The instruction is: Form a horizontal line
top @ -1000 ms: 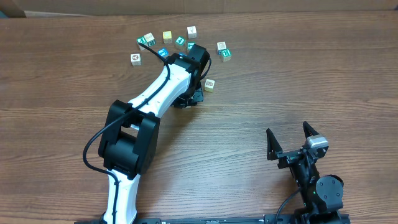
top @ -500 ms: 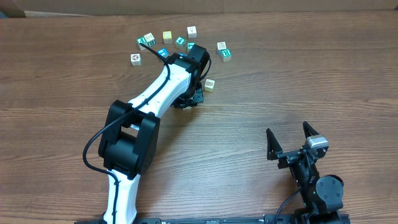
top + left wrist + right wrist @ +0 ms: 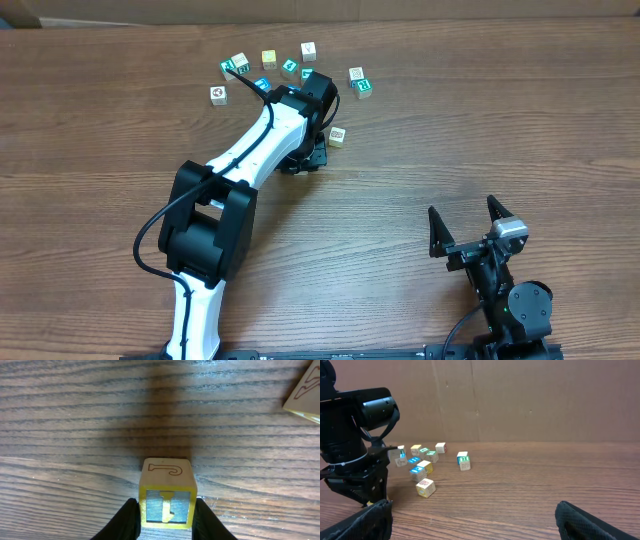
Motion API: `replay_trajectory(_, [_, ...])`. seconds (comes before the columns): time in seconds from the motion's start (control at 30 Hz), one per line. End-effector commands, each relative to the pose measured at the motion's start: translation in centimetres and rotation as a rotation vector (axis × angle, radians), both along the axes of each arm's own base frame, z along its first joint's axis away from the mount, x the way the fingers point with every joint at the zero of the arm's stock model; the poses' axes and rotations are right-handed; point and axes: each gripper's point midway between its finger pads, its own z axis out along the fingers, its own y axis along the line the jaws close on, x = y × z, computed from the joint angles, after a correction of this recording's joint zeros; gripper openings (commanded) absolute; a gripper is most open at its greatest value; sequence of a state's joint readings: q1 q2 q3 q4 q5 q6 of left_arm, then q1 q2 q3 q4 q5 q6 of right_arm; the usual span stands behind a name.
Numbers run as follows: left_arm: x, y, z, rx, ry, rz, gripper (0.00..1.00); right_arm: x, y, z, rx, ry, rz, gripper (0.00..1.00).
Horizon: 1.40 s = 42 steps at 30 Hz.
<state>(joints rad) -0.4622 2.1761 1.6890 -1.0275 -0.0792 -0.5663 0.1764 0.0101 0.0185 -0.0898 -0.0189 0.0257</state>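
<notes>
My left gripper is shut on a small cube with a yellow-framed grey face and a cream top marked "J", low over the wood table. In the overhead view the left gripper hides this cube under the arm. No row of touching cubes shows. Loose cubes lie scattered at the back: a yellow-green cube, cream-white cubes, and one cream cube just right of the left gripper. My right gripper is open and empty near the front right.
Teal-faced cubes lie among the others. A cube corner shows at the top right of the left wrist view. The right wrist view shows the cube cluster and the left arm ahead.
</notes>
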Motion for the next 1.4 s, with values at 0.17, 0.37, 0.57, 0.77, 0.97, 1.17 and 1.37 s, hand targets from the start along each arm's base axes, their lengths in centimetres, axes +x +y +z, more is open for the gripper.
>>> replay_trajectory(0.17, [-0.8, 0.4, -1.0, 0.011, 0.040, -0.017, 0.51, 0.1, -0.2, -0.2, -0.004, -0.003, -0.008, 1.00])
replay_trajectory(0.37, [0.0, 0.7, -0.5, 0.028, 0.013, -0.039, 0.53, 0.1, -0.2, -0.2, -0.004, -0.003, -0.008, 1.00])
replay_trajectory(0.57, [6.3, 0.9, 7.0, -0.049, -0.169, -0.018, 0.59, 0.1, -0.2, -0.2, -0.004, -0.003, -0.008, 1.00])
replay_trajectory(0.77, [9.8, -1.6, 12.0, -0.158, -0.334, -0.044, 0.67, 0.1, -0.2, -0.2, -0.004, -0.003, -0.008, 1.00])
replay_trajectory(0.97, [9.4, -5.1, 9.5, -0.162, -0.339, -0.121, 0.64, 0.1, -0.2, -0.2, -0.004, -0.003, -0.008, 1.00])
replay_trajectory(1.17, [9.1, -6.7, 4.6, -0.089, -0.295, -0.154, 0.63, 0.1, -0.2, -0.2, -0.004, -0.003, -0.008, 1.00])
replay_trajectory(1.37, [9.4, -6.5, 1.8, -0.051, -0.272, -0.160, 0.63, 0.1, -0.2, -0.2, -0.004, -0.003, -0.008, 1.00])
